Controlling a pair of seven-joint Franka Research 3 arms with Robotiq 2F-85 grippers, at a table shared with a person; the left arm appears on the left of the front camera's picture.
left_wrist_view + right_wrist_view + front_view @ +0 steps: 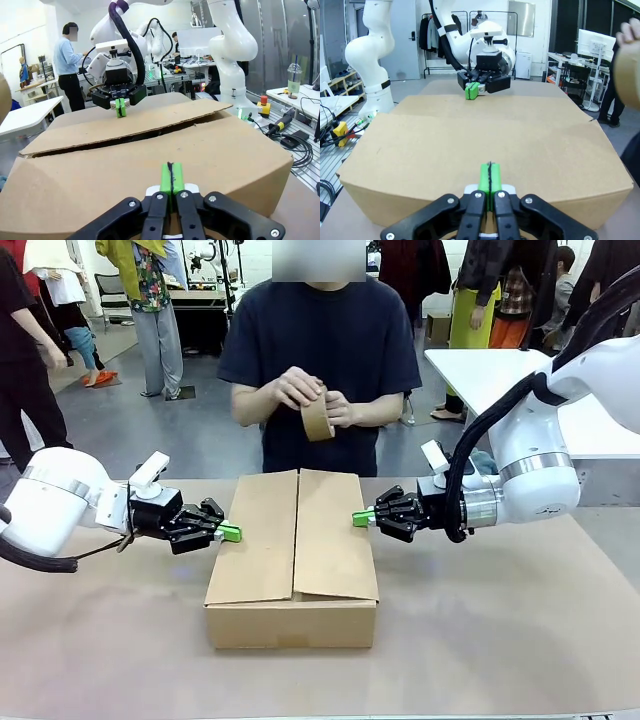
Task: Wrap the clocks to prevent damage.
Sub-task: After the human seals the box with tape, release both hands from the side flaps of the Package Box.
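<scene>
Front view: a cardboard box (293, 558) sits mid-table (500, 640), flaps folded down, contents hidden; clocks not visible. The left tool (230, 532) and right tool (361, 518), fingers pressed together and empty, touch opposite sides of the flaps. The person's hands (310, 395) hold a tape roll (317, 418).

Left wrist view: a gap shows along the flap seam (125, 136).

Right wrist view: flaps lie flat. No legible print.

Cardboard box (293, 560), plain brown, rectangular, resting flat on desk (500, 640) at centre. Top flaps folded down, meeting along a lengthwise seam; far flap edge slightly raised, seam unsealed. Roll of brown packing tape (317, 418), held upright above box's far end, well apart.
</scene>
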